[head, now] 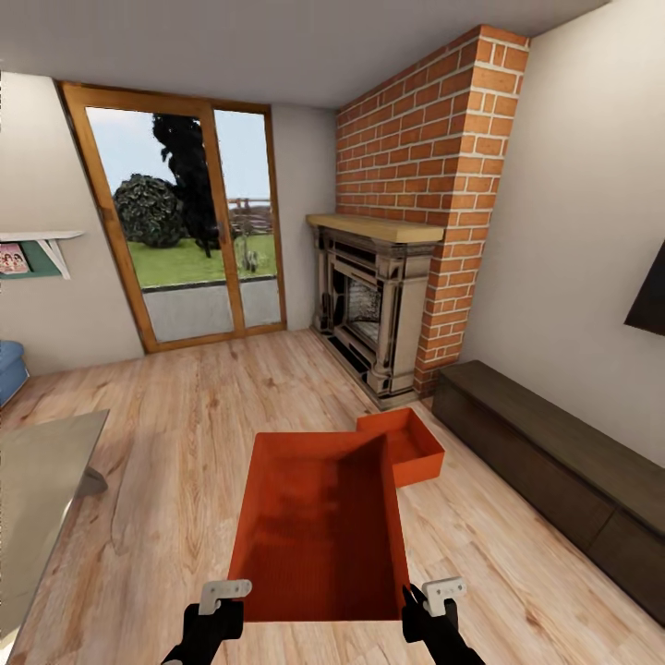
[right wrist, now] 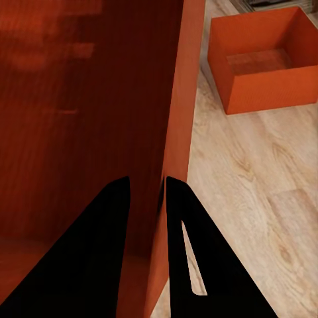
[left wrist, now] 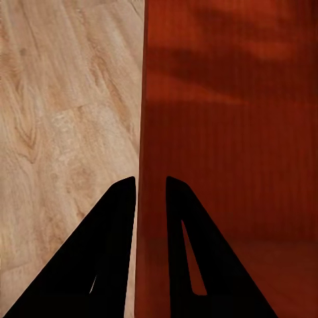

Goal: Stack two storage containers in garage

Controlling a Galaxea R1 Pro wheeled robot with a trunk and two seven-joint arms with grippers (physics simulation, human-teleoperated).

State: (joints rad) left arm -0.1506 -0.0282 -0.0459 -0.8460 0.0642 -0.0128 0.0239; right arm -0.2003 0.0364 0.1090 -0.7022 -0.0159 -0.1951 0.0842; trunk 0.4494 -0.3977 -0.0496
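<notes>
Left gripper (head: 224, 591): jaws clamped on the left side wall of the near bin (head: 319, 526), one finger (left wrist: 99, 252) outside, one inside. Right gripper (head: 441, 589): jaws clamped likewise on the bin's right wall, straddling it. Both arms reach forward, low in the head view, holding the bin level above the wood floor (head: 175, 443). No writing readable on the bin. Second bin (head: 406, 446) sits on the floor just beyond, near the fireplace (head: 369, 305) and dark bench (head: 554, 462).
</notes>
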